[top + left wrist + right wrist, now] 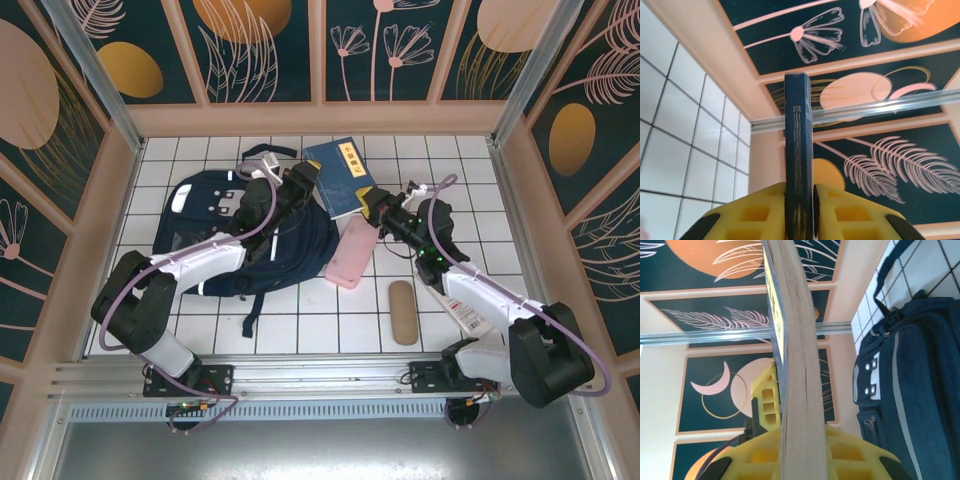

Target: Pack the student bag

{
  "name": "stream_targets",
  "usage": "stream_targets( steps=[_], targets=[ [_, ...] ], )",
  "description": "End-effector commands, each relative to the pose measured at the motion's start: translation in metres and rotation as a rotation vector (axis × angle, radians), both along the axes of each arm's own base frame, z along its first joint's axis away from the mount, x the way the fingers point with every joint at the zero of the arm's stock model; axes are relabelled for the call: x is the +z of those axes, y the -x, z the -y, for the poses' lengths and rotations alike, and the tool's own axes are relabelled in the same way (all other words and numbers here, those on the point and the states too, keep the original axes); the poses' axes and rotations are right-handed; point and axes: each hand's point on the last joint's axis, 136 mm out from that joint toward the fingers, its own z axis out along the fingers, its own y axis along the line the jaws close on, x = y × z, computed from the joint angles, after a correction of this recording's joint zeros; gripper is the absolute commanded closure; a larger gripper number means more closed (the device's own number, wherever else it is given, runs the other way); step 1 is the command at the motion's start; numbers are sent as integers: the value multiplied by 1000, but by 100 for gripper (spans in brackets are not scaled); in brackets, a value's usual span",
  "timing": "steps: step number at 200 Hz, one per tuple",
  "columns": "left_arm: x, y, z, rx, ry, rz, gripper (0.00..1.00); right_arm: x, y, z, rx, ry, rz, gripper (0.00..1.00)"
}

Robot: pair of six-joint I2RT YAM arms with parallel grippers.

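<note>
With the blue book (338, 172) at upper centre of the top view, my left gripper (307, 190) was opening around its left edge and my right gripper (372, 208) was closed on its right edge. In the right wrist view my yellow fingers (760, 212) pressed against the book from both sides. A yellow strip on the cover carried the dark characters 小窗幽记. The student bag (250, 235), navy fabric with pale stripes and dark straps, lay flat at centre left, just beside the book. The table (300, 335) was white, square-tiled and glossy. A soft pink pouch (352, 252) lay right of the bag, and a brown rounded case (402, 312) lay lower right. The wall panels (260, 40) were dark teal with orange discs and pink line-drawn leaves and flowers, set in pale frames.
</note>
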Motion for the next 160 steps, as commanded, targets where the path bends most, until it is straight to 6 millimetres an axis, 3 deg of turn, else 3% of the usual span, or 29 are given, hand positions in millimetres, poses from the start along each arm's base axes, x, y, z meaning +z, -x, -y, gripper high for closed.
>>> stream_targets(
  steps=[1,14,46,68,88,120,160],
  targets=[
    [-1,14,1,-43,-40,28,61,15,-15,25,-90,113,75,100],
    [-6,18,0,-57,-71,28,46,20,-14,26,-65,138,121,100],
    [-30,26,-2,-121,-183,-47,22,29,-8,31,81,173,205,100],
    [-51,36,-8,-220,-72,-125,20,36,3,41,163,140,245,100],
    [-51,47,-5,-336,17,-101,19,44,17,36,284,115,268,100],
    [-26,63,6,-471,28,13,17,40,29,32,352,148,231,100],
    [-4,81,-2,-498,69,105,22,39,48,30,396,152,219,100]
  ],
)
